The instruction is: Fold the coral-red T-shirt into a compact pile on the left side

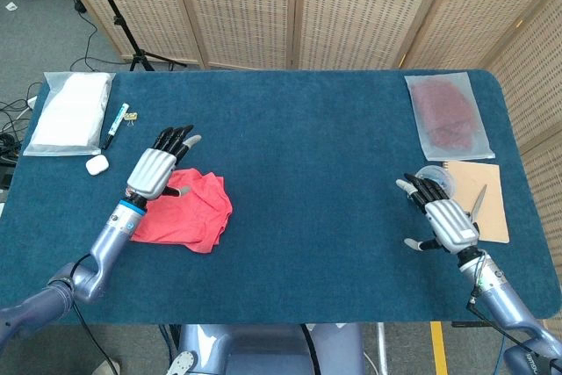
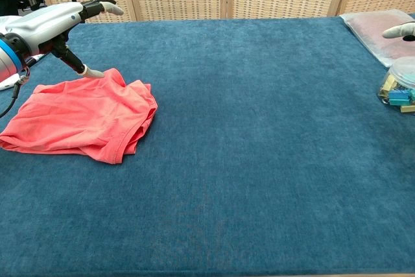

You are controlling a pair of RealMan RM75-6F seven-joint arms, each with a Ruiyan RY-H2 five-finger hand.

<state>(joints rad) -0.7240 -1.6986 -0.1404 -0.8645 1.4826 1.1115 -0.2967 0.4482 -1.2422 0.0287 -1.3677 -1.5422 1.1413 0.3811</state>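
The coral-red T-shirt (image 1: 187, 213) (image 2: 81, 120) lies in a folded, rumpled pile on the left part of the blue table. My left hand (image 1: 158, 167) (image 2: 52, 21) hovers above the shirt's far edge, fingers stretched out and apart, holding nothing. My right hand (image 1: 441, 215) stays near the table's right side, fingers spread and empty; in the chest view only a fingertip (image 2: 399, 29) of it shows at the right edge.
A white bag (image 1: 68, 111), a marker (image 1: 114, 125) and a small white case (image 1: 97, 164) lie at the far left. At the right are a bag of reddish stuff (image 1: 446, 114), a tan notebook (image 1: 479, 199) and a clear tub (image 2: 400, 85) of clips.
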